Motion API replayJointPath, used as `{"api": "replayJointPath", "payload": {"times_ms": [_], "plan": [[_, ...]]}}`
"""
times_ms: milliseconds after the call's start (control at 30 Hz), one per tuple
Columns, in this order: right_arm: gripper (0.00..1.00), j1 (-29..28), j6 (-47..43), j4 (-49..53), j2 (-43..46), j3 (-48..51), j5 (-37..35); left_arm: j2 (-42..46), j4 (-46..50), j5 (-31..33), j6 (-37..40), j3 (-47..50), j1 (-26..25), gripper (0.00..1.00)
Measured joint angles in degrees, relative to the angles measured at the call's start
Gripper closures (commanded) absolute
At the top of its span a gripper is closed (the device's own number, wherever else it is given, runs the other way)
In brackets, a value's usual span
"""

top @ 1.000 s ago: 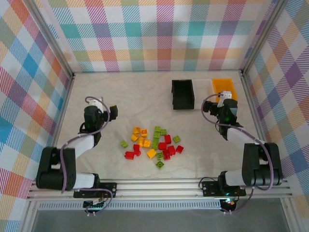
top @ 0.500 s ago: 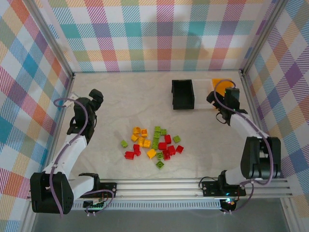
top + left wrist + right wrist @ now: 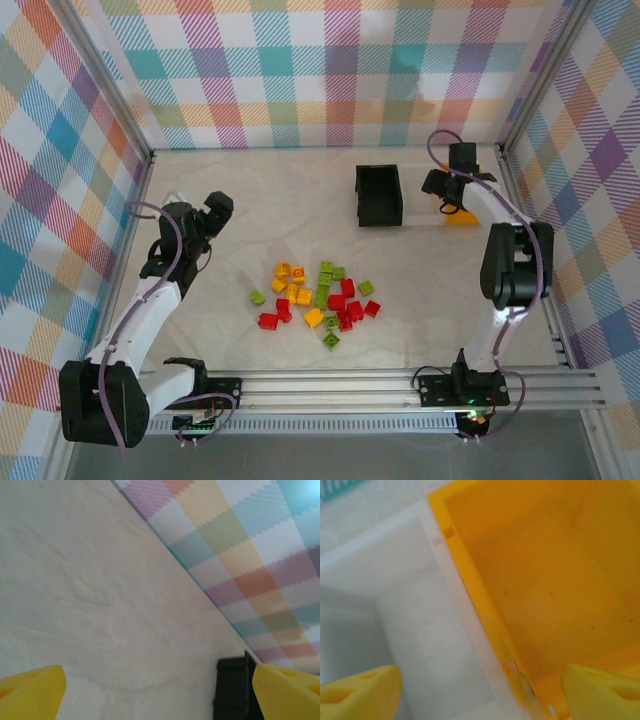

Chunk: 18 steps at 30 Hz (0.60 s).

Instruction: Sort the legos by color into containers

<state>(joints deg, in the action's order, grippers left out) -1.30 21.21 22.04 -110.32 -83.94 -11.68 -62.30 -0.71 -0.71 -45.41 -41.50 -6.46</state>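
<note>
right gripper [image 3: 480, 692], wide open & empty, hangs over white bin [image 3: 420, 605] / orange bin [image 3: 545, 580] walls; dropping lower cld snag them.

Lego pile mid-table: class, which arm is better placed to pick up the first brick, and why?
Probably left. The left fingers hang open over bare table, nearer the lego pile. The right fingers are open over the white bin and orange bin at the far edge, farther away.
</note>
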Motion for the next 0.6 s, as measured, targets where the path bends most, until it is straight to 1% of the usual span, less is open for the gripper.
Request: {"api": "replayJointPath", "payload": {"times_ms": [67, 200, 467, 533, 600], "plan": [[0.26, 0.0, -1.01, 1.4, -2.89, -2.16, -0.42, -0.31, 0.37, -1.01, 0.15, 0.13, -1.49, 0.07], [0.41, 0.0, -3.23, 3.78, -7.06, -5.64, -0.66, -0.63, 0.85, -2.34, 0.94, 1.01, -3.65, 0.07], [0.72, -0.02, -5.88, 6.84, -8.61, -8.52, 1.66, -0.07, 2.1, -2.75, 1.49, 2.16, -4.57, 0.07], [0.81, -0.81, -5.95, 6.88, -8.61, -8.52, 1.33, 0.09, 2.47, -2.78, 1.53, 2.16, -4.87, 0.07], [0.96, -1.55, -6.78, 6.78, -8.59, -8.57, 0.9, 0.39, 3.04, -2.75, 1.53, 2.16, -5.03, 0.07]]}}
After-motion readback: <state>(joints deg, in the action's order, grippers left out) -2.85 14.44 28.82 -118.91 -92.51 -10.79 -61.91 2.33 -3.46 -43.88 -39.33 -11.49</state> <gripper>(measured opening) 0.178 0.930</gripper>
